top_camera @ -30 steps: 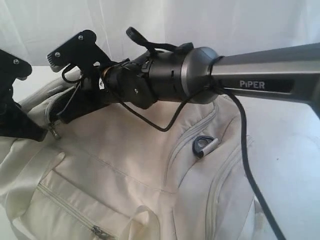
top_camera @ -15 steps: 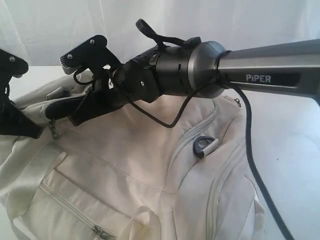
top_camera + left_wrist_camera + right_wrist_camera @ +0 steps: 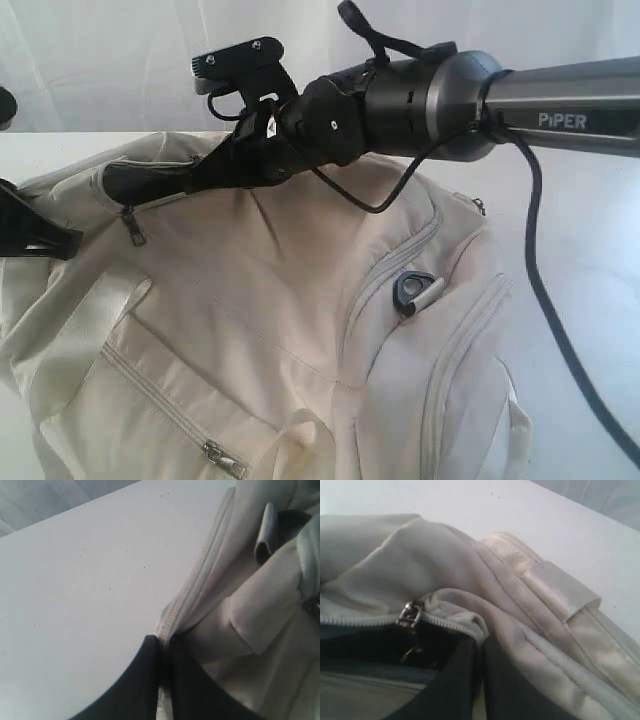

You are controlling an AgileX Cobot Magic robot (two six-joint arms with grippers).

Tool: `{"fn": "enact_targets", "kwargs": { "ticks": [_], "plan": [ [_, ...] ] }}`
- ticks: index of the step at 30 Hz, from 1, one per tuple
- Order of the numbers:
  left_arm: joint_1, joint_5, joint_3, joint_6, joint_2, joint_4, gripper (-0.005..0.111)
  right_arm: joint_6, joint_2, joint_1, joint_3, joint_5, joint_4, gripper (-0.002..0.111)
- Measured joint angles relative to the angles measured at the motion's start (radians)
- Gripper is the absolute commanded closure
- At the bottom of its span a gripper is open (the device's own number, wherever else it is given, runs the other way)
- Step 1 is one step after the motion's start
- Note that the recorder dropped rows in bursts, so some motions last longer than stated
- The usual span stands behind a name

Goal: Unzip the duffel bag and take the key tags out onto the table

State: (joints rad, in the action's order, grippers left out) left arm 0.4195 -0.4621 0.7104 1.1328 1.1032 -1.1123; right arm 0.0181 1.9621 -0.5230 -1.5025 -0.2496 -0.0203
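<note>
The cream duffel bag [image 3: 280,300] lies on the white table [image 3: 600,230], its top zipper partly undone so that a dark slit of lining [image 3: 140,180] shows. My right gripper [image 3: 205,178] reaches across from the right and is shut on the bag's fabric edge [image 3: 470,627] beside the slit. A metal zipper slider [image 3: 410,615] sits close to its fingertips [image 3: 465,655]. At the bag's left end my left gripper [image 3: 70,240] is shut on the zipper tape [image 3: 172,612]. A dark pull [image 3: 133,228] hangs below the slit. The key tags are hidden.
The right arm's black cable [image 3: 540,260] droops over the bag's right side. A side-pocket pull with a dark loop [image 3: 413,290] lies on the bag, and a front pocket zipper pull [image 3: 225,458] lies near the bottom. Pale webbing strap [image 3: 560,592] runs along the bag.
My right gripper has risen and drawn back to the right with the bag's edge in it, so the top is lifted and the dark slit is longer. The left gripper has risen slightly.
</note>
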Motion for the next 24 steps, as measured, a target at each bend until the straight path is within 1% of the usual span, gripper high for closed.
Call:
{"fn": "enact_targets", "kwargs": {
  "ticks": [2,5,6,7,9,11,12,13,15,17,18,19,21,24],
  "plan": [
    [0.000,0.008,-0.002,0.000,-0.004,0.002,0.107,-0.008,-0.007,0.002,0.000,-0.009,-0.004,0.108],
    [-0.006,0.072,-0.005,0.000,-0.009,0.002,0.106,-0.011,-0.026,0.009,0.000,-0.045,-0.002,0.107],
    [-0.007,0.086,-0.007,0.000,-0.011,0.002,0.101,-0.011,-0.032,0.011,0.000,-0.052,-0.002,0.103],
    [-0.011,0.104,-0.009,0.000,-0.013,0.002,0.094,-0.011,-0.042,0.011,0.000,-0.072,-0.002,0.097],
    [-0.017,0.087,-0.013,-0.004,-0.016,0.000,0.069,-0.009,-0.067,0.017,0.000,-0.104,0.014,0.072],
    [-0.028,-0.007,-0.017,-0.008,-0.025,-0.004,0.045,0.000,-0.093,0.040,0.000,-0.137,0.063,0.048],
    [-0.036,-0.037,-0.017,-0.008,-0.029,-0.008,0.036,0.000,-0.107,0.051,0.000,-0.146,0.080,0.046],
    [-0.036,-0.043,-0.017,-0.008,-0.031,-0.006,0.035,0.002,-0.121,0.053,0.000,-0.158,0.082,0.046],
    [-0.036,-0.007,-0.017,-0.008,-0.038,-0.002,0.038,0.012,-0.148,0.053,0.000,-0.200,0.086,0.046],
    [-0.036,0.065,-0.017,-0.012,-0.059,0.030,0.040,0.019,-0.166,0.053,0.000,-0.262,0.097,0.046],
    [-0.034,0.126,-0.017,-0.028,-0.074,0.063,0.040,0.021,-0.177,0.053,0.000,-0.327,0.115,0.046],
    [-0.030,0.150,-0.017,-0.039,-0.084,0.078,0.040,0.020,-0.182,0.053,0.000,-0.362,0.126,0.046],
    [-0.015,0.168,-0.017,-0.054,-0.095,0.097,0.040,0.020,-0.186,0.053,0.000,-0.434,0.172,0.046],
    [-0.002,0.136,-0.017,-0.080,-0.103,0.107,0.040,-0.002,-0.186,0.053,0.000,-0.540,0.275,0.046]
  ]
}}
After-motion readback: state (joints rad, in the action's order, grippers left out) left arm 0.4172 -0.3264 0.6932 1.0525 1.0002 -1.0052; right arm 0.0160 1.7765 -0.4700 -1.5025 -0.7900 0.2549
